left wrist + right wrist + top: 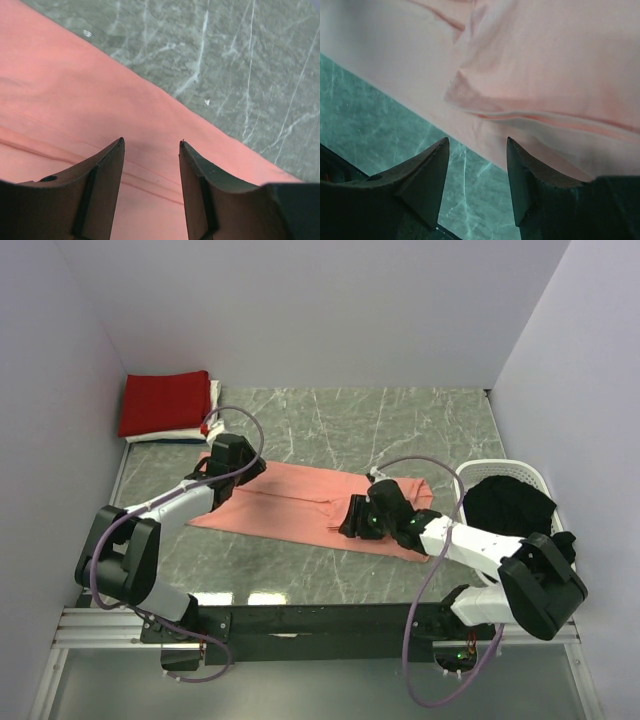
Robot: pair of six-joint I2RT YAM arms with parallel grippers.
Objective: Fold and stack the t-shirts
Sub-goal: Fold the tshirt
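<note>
A salmon-pink t-shirt (pixel 300 498) lies flat as a long folded strip across the middle of the table. My left gripper (pixel 240 472) hovers over its far left end, open and empty; pink cloth (pixel 75 100) shows between its fingers. My right gripper (pixel 352 523) is open and empty over the shirt's near edge (pixel 530 75) towards the right, one finger over bare table. A folded deep red t-shirt (pixel 165 402) lies on a white one (pixel 214 395) at the far left corner. A black t-shirt (pixel 508 506) lies in the basket.
The white slatted basket (pixel 540 480) stands at the right edge beside the right arm. Grey marble tabletop (pixel 400 425) runs behind the pink shirt. Walls close the left, back and right sides.
</note>
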